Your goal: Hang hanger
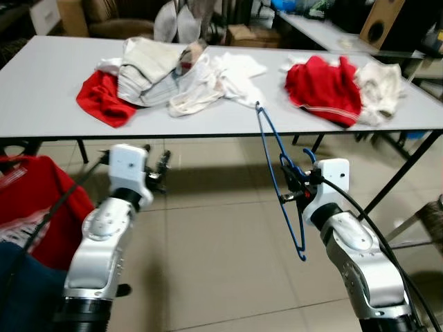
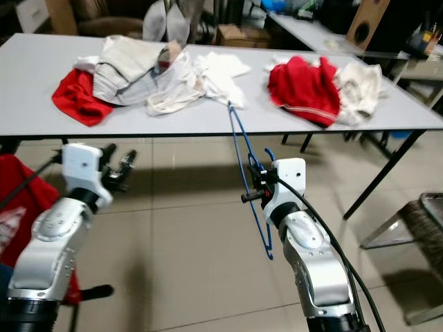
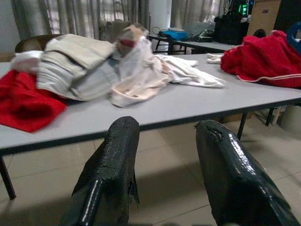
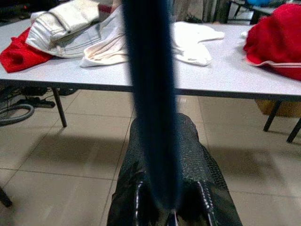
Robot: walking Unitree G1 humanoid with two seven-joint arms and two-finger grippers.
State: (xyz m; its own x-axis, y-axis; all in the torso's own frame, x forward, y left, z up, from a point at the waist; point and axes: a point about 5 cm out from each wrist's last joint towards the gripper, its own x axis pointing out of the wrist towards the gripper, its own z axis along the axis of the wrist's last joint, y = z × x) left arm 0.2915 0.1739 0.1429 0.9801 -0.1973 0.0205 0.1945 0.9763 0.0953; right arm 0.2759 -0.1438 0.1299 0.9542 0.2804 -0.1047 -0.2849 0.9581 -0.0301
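A blue wire hanger [image 1: 267,135] hangs upright below the grey table's [image 1: 55,83] front edge, and one end of its frame reaches up to that edge. My right gripper [image 1: 291,185] is shut on the hanger near its hook. In the right wrist view the hanger [image 4: 150,94] is a blurred blue bar rising from between the closed fingers [image 4: 188,179]. My left gripper [image 1: 160,173] is held low in front of the table, open and empty, and its two fingers [image 3: 110,174] stand well apart.
The table carries a red cloth [image 1: 100,100], a heap of beige and white clothes [image 1: 159,72], a red garment [image 1: 322,86] and a white one [image 1: 379,86]. A red fabric item [image 1: 34,200] is at my lower left. Table legs [image 1: 401,176] and a chair [image 2: 422,228] stand at the right on the tiled floor.
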